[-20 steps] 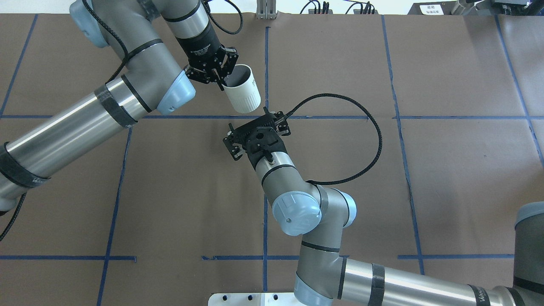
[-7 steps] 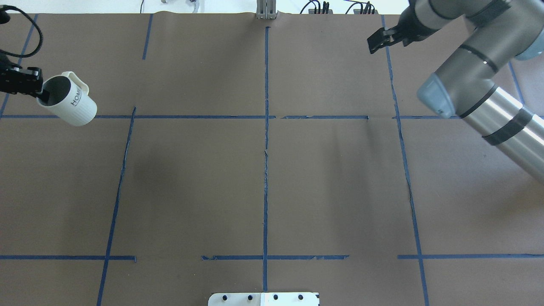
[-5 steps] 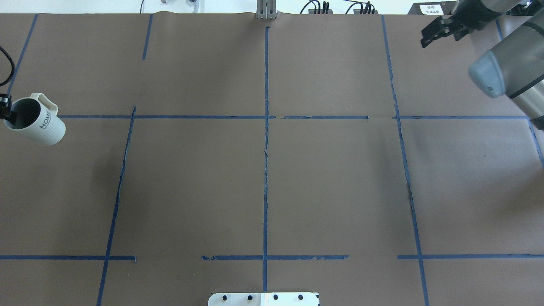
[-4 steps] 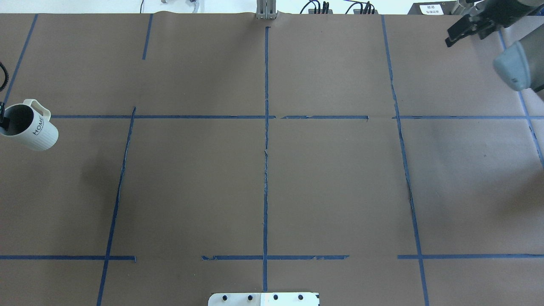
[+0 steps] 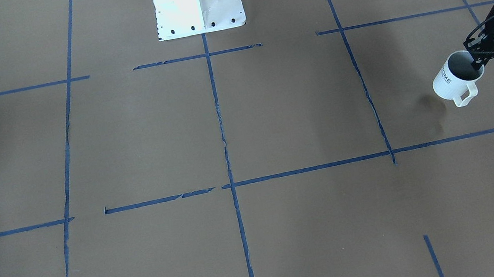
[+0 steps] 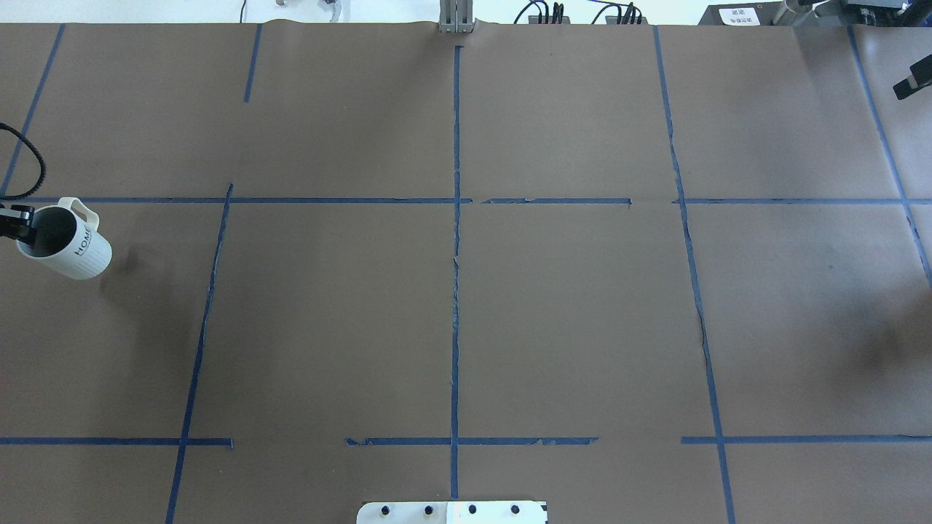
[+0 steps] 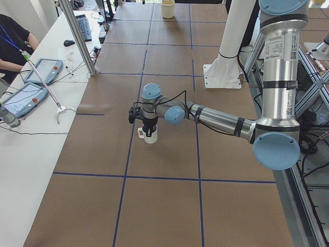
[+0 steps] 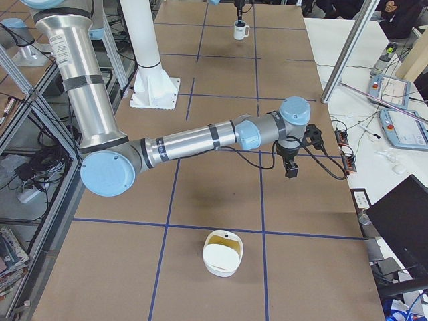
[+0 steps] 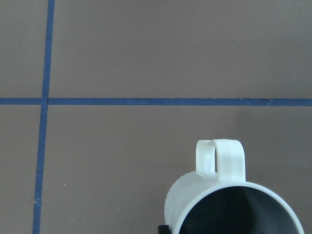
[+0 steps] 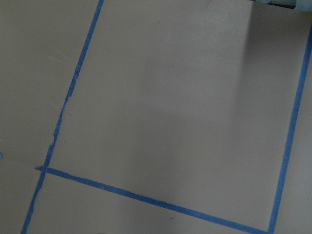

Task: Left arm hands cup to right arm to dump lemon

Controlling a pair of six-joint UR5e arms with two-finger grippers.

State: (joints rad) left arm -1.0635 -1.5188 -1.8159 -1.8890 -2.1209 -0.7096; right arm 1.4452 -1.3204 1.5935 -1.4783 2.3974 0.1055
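The white ribbed cup (image 6: pixel 69 247) with "HOME" lettering hangs tilted at the table's far left, low over the brown paper. My left gripper (image 6: pixel 13 223) is shut on its rim, one finger inside. It shows the same in the front-facing view, cup (image 5: pixel 455 80) and left gripper (image 5: pixel 478 62). The left wrist view shows the cup's handle (image 9: pixel 220 158) and a dark inside. No lemon shows in any view. Only a black tip of my right gripper (image 6: pixel 913 78) shows at the far right edge. I cannot tell whether it is open.
A white bowl (image 8: pixel 223 253) with a pale yellow inside stands on the table at the robot's right end, near the right gripper (image 8: pixel 292 167). Blue tape lines grid the brown paper. Operators' tablets and cables lie on the white side bench (image 7: pixel 31 87).
The arms have drawn apart from the table's middle. The left gripper carried the cup to the far left and slightly nearer. The right gripper swung to the far right, almost out of view.
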